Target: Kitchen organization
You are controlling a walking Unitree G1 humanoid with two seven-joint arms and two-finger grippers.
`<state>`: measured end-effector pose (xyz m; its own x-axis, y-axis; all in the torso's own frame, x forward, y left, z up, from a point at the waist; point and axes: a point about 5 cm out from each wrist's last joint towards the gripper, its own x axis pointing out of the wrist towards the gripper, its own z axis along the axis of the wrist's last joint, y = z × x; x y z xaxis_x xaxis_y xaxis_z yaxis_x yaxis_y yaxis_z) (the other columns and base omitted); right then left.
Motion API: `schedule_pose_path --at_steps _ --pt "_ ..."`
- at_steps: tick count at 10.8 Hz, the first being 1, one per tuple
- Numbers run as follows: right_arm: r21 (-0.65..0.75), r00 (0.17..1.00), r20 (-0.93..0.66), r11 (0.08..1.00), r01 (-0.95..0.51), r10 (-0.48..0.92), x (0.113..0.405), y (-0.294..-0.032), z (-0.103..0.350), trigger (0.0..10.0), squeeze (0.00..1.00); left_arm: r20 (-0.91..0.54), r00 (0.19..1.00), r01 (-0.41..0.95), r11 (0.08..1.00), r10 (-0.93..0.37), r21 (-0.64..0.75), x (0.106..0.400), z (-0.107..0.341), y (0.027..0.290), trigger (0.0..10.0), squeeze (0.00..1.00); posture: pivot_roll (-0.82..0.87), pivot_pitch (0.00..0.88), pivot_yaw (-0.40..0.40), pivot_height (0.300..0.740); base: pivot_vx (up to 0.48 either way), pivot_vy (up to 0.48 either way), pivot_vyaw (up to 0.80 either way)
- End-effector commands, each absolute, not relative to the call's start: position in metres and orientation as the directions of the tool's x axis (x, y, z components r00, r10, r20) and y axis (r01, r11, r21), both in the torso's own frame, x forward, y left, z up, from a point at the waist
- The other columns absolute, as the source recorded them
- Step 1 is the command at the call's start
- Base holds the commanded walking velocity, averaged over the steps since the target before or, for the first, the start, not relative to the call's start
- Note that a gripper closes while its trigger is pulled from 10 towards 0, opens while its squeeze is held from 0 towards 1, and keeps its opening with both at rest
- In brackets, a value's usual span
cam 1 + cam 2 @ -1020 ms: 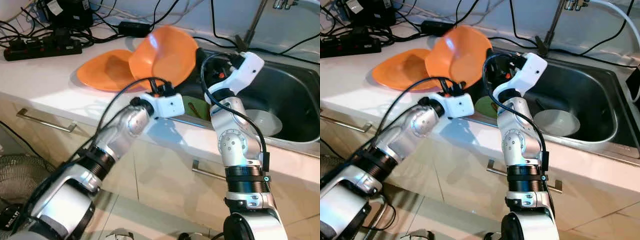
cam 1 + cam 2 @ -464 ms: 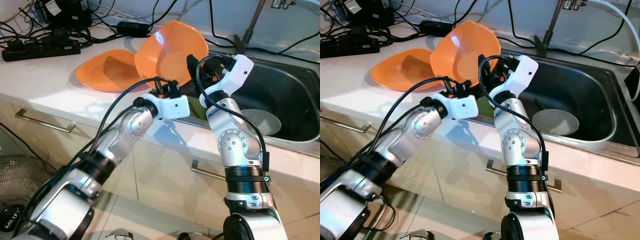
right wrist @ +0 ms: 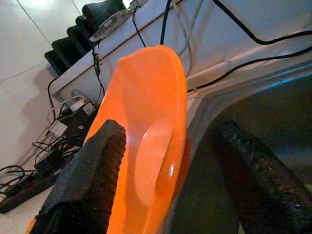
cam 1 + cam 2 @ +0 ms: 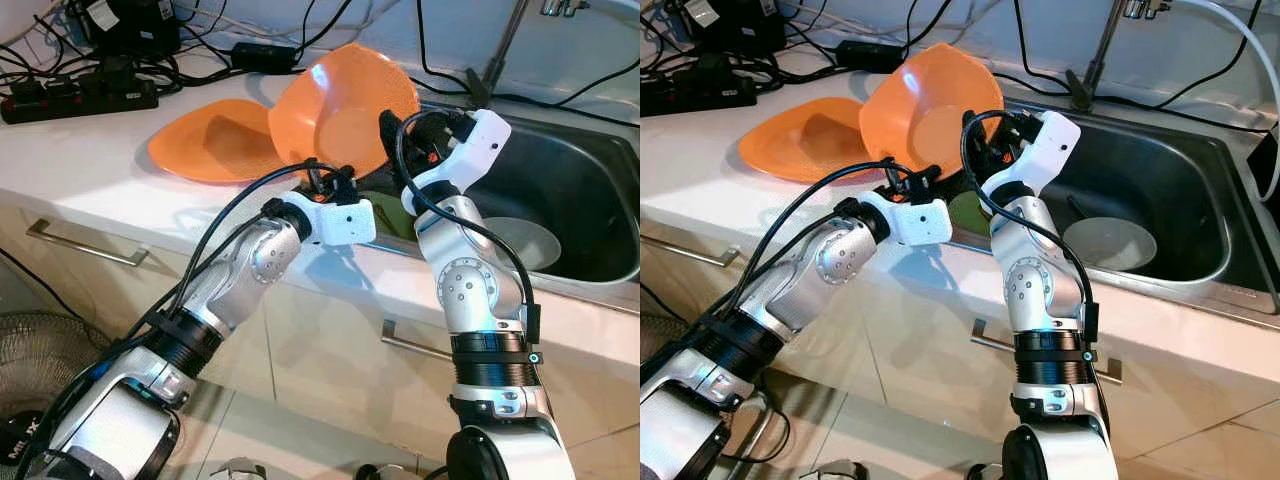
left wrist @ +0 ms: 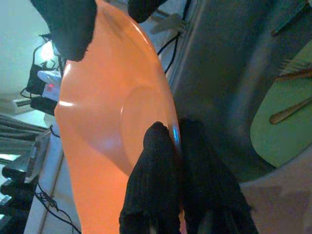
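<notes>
An orange bowl (image 4: pixel 335 105) is held tilted on edge above the left rim of the steel sink (image 4: pixel 600 285). My left gripper (image 5: pixel 175 139) is shut on the bowl's lower rim, one finger inside and one outside. My right gripper (image 3: pixel 170 136) is open at the bowl's sink-side rim, with one finger (image 3: pixel 92 175) on the inner side and the other (image 3: pixel 248 175) on the outer side, not touching. An orange plate (image 4: pixel 205 145) lies flat on the white counter to the left of the bowl.
In the sink lie a white bowl (image 4: pixel 525 240) and a green plate (image 5: pixel 280 124) with a fork on it. The faucet (image 4: pixel 500 45) rises behind the sink. A power strip (image 4: pixel 80 100) and cables crowd the back left of the counter. Drawer handles (image 4: pixel 85 245) run below.
My right gripper has barely moved and is still at the bowl's rim. The left gripper has carried the bowl a little toward the sink.
</notes>
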<state>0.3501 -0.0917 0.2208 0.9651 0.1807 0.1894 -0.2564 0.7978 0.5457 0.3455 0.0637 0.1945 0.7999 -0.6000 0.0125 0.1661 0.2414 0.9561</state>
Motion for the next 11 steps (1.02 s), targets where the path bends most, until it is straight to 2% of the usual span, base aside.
schedule_pose_path --at_steps 1,11 --pt "0.557 0.966 0.179 0.79 -0.257 0.188 0.3485 -0.0886 0.2201 0.0 0.0 0.036 0.778 0.138 0.226 -0.628 0.964 0.3407 0.2015 0.06 10.0 0.0 0.06 0.063 -0.044 0.74 0.0 0.0 0.0" --pt "0.551 0.961 0.153 0.788 -0.276 0.23 0.3479 -0.081 0.2145 0.0 0.0 0.049 0.76 0.097 0.188 -0.648 0.977 0.338 0.2035 0.0573 10.0 0.0 0.07 0.069 -0.05 0.74 0.0 0.0 0.0"
